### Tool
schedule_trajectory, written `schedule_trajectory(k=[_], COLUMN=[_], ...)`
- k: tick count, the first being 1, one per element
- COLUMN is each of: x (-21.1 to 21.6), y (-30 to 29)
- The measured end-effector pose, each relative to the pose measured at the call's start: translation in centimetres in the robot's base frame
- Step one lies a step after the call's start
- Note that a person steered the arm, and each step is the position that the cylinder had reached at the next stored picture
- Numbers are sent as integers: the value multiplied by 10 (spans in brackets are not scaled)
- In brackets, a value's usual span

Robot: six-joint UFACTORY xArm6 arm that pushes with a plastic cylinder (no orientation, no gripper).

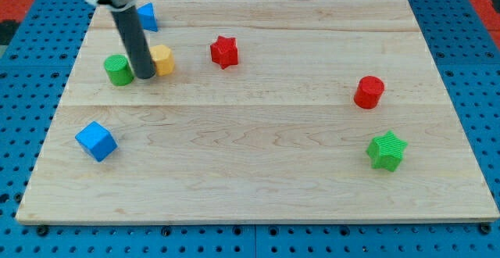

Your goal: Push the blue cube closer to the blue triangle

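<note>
The blue cube (96, 141) lies near the board's left edge, low in the view. The blue triangle (147, 16) sits at the view's top left, partly hidden behind the rod. My tip (145, 77) rests on the board between a green cylinder (119, 69) on its left and a yellow block (162, 59) on its right, close to both. The tip is above and to the right of the blue cube, and below the blue triangle.
A red star (224, 51) lies right of the yellow block. A red cylinder (369, 92) and a green star (387, 150) sit at the view's right. The wooden board (258, 188) lies on a blue pegboard surface.
</note>
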State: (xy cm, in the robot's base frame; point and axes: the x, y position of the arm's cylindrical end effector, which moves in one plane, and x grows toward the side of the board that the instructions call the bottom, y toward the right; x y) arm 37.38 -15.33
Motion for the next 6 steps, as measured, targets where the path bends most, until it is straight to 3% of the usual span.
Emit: schedule_trajectory(k=[2, 3, 4, 5, 6], x=[-6, -60, -49, 53, 138], y=[39, 9, -1, 50, 8])
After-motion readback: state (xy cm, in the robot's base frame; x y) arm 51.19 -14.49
